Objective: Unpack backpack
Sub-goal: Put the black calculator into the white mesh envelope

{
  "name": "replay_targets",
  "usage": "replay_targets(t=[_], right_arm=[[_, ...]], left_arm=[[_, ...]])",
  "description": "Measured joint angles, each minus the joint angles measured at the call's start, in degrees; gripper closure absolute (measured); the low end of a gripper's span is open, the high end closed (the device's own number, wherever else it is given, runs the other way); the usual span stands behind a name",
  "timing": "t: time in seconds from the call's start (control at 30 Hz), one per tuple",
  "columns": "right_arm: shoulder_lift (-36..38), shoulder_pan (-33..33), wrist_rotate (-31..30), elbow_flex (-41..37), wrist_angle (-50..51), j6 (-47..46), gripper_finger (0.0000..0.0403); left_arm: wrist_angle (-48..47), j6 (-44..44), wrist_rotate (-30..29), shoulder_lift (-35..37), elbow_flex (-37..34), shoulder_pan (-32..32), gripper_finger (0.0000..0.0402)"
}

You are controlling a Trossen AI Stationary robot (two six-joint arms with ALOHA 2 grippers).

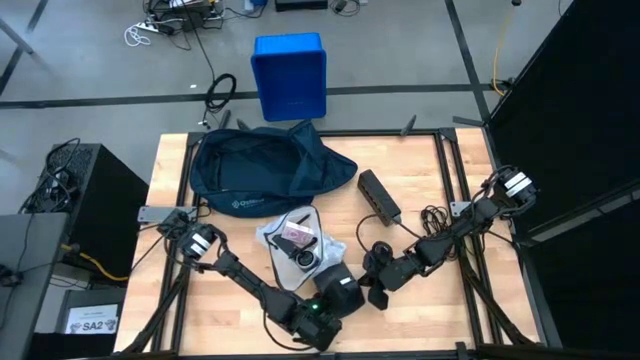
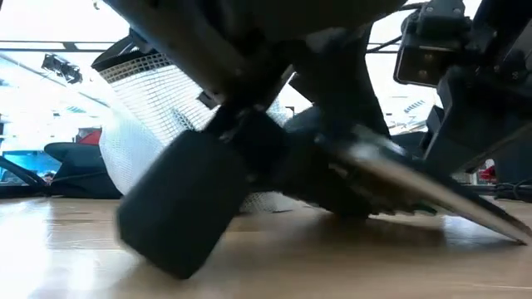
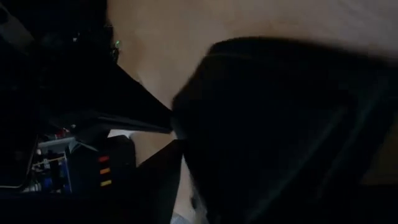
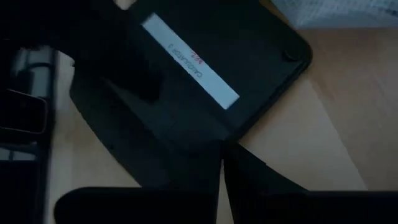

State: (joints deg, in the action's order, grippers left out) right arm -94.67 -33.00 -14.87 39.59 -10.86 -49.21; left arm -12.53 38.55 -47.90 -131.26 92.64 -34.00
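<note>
Backpack lay at table's twelve o'clock, left gripper and right gripper met over a black case at six o'clock, left claw half open, right claw shut.

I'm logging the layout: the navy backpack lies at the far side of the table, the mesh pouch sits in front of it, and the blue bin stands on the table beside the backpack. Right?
Not quite. The blue bin stands on the floor beyond the table's far edge, not on the table; the high view shows this. The backpack does lie at the far side, with the mesh pouch in front of it.
</note>
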Motion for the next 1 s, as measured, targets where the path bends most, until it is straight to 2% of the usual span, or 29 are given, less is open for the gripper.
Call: replay_targets(t=[0.13,0.23,0.37,0.53,0.67,0.73,0.8,0.87,0.9,1.0], right_arm=[[0.02,-0.98,-0.24,0.07,-0.12,0.4,0.0402],[0.17,-1.23,-3.21,0.07,0.09,1.11,0.0402],[0.2,-1.08,-4.5,0.07,2.05,1.29,0.0402],[0.2,-0.7,-4.74,0.11,3.47,1.37,0.0402],[0.22,0.09,-5.33,0.11,3.96,1.92,0.0403],[0.22,0.19,-5.31,0.11,3.96,2.41,0.0403],[0.22,0.19,-5.31,0.11,3.93,2.9,0.0403],[0.22,0.05,-5.37,0.11,3.45,3.33,0.0403],[0.22,-0.06,-5.65,0.11,3.33,3.59,0.0403],[0.46,-0.63,-6.56,0.3,3.25,5.5,0.0403]], left_arm=[[2.85,-0.12,-0.4,-0.1,0.04,0.28,0.0282],[4.37,-0.54,-0.91,-0.17,0.11,0.31,0.0333],[3.73,-0.71,-1.27,-0.39,2.22,-0.67,0.0333],[-2.49,-0.62,-2.92,0.19,11.45,-3.63,0.0333],[-13.89,-0.6,-5.24,0.68,21.88,-5.98,0.0333],[-25.38,-2.04,-12.03,0.68,28.41,-7.53,0.0333],[-37.1,-7.88,-17.84,0.92,35.88,-8.73,0.0333],[-47.56,-18.0,-17.44,3.02,42.14,-9.32,0.0333],[-49.53,-23.3,-15.94,4.94,42.58,-9.31,0.0333],[-52.94,-33.6,-13.1,13.11,38.02,-9.37,0.0333]])
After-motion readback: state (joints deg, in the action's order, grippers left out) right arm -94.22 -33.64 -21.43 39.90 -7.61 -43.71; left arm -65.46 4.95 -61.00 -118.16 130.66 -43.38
